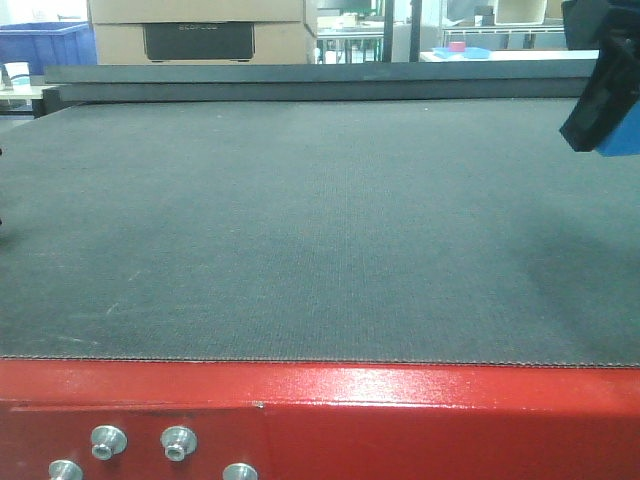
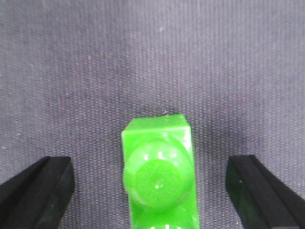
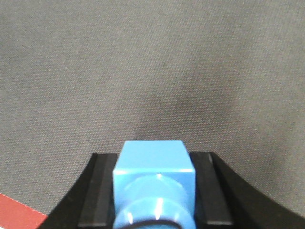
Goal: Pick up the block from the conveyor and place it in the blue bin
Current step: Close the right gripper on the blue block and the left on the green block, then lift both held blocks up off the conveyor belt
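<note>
since the right gripper (image 3: 153, 191) has its jaws clamped on a blue block (image 3: 152, 164) and carries it clear of the conveyor (image 1: 300, 230), i judge the grab done on that side and the drop into the blue bin (image 1: 45, 45) not yet done. the bin sits off the belt at about 10 o'clock in the front view, well apart from the right gripper at 2 o'clock, so the whole carry is left.

left gripper (image 2: 148, 191): jaws wide apart, one finger at 8 o'clock and one at 4 o'clock in its wrist view, a green block (image 2: 159, 157) between them at 6 o'clock, touching neither. it looks to rest on the belt, so that grab has not closed.

views: only the front view shows the bin, the red frame (image 1: 400, 410) with its bolts and a cardboard box (image 1: 200, 30) behind the belt; i see no green block or left gripper there. only the left wrist view shows the green block. the right wrist view shows the clamp up close, fingers tight on both sides of the blue block, plus a sliver of red frame at 8 o'clock.
</note>
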You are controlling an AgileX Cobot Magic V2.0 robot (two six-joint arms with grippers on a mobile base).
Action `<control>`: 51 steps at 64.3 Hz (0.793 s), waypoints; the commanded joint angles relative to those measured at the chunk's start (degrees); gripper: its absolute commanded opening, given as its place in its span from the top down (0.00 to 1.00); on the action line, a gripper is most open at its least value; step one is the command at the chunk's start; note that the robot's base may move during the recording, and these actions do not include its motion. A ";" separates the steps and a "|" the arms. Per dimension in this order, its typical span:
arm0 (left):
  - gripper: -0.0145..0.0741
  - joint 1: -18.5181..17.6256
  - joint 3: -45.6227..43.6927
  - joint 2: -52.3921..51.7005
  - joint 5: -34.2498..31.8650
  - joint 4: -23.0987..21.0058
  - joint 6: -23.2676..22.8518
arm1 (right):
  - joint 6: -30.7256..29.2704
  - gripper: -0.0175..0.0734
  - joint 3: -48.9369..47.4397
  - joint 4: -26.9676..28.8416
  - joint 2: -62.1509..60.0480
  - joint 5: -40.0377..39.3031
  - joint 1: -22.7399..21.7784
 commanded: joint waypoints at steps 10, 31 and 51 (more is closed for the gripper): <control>0.36 0.14 -0.80 -0.20 1.95 -0.19 0.02 | -0.34 0.98 0.18 -0.01 -0.43 -1.63 -0.06; 0.96 0.01 -0.80 -0.48 2.85 -1.83 0.02 | -0.34 0.98 0.98 -0.01 -0.43 -5.76 -0.06; 0.96 -4.84 -0.80 -5.39 5.20 -2.33 -0.49 | 0.56 0.98 6.53 -0.01 -0.67 -10.28 -5.39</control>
